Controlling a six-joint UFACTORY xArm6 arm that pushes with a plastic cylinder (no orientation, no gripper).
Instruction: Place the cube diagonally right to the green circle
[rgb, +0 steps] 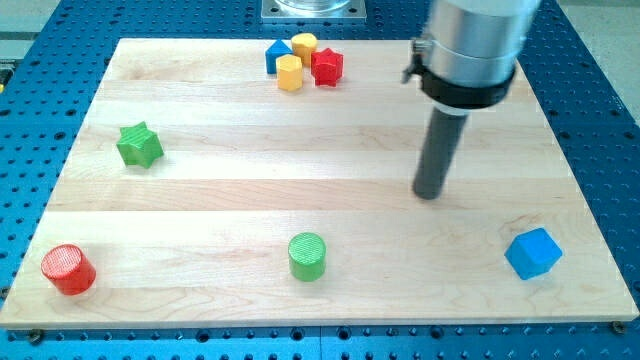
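The blue cube (532, 253) lies near the view's bottom right corner of the wooden board (250, 190). The green circle, a short cylinder (307, 256), stands at the bottom middle, well left of the cube. My tip (430, 194) rests on the board right of centre, above and between the two, nearer the cube and touching no block.
A green star (139, 145) lies at the left. A red cylinder (68, 269) stands at the bottom left corner. At the top middle a blue block (277, 56), two yellow blocks (304, 45) (289, 73) and a red star (327, 67) are clustered.
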